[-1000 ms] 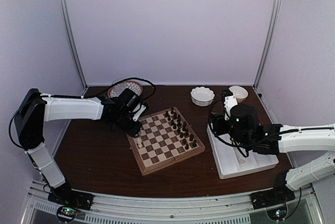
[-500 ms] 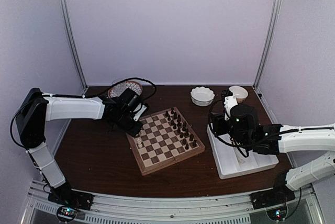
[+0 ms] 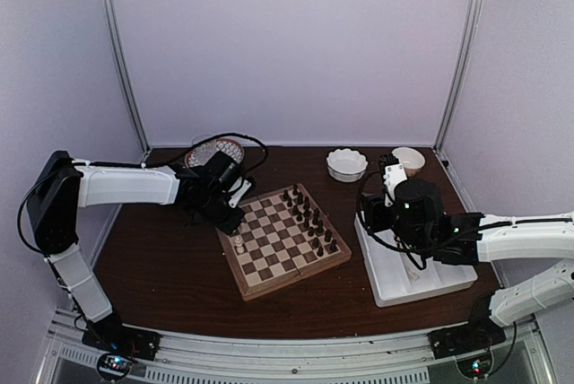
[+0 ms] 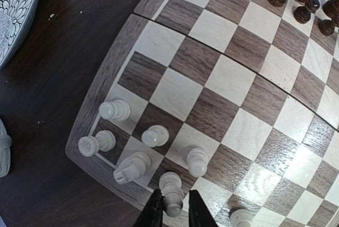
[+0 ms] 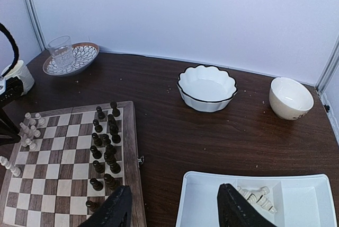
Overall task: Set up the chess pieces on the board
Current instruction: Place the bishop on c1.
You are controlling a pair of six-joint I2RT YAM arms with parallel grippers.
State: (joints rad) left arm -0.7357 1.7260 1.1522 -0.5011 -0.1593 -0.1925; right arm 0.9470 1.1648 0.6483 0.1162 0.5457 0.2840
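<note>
The board [image 3: 289, 282] lies angled at mid-table; its rim also shows in the left wrist view [image 4: 106, 78] and the right wrist view [image 5: 128, 142]. Several cream-white pieces [image 4: 155, 136] stand in its back-left corner. My left gripper [image 4: 175, 214] straddles one upright white piece [image 4: 172, 198] on an edge square, jaws barely apart, with a thin gap on the right side. In the top view the left gripper [image 3: 235, 221] is over that corner. My right gripper [image 5: 175, 211] is wide open and empty above the white tray [image 5: 212, 182], which holds several white pieces [image 5: 257, 198].
Dark brown pieces [image 5: 103, 142] fill the board's right side. A patterned plate with a glass [image 5: 69, 54] sits back left. A white scalloped bowl [image 5: 206, 86] and a cream cup [image 5: 290, 98] stand at the back. The tray [image 3: 395, 292] lies right of the board.
</note>
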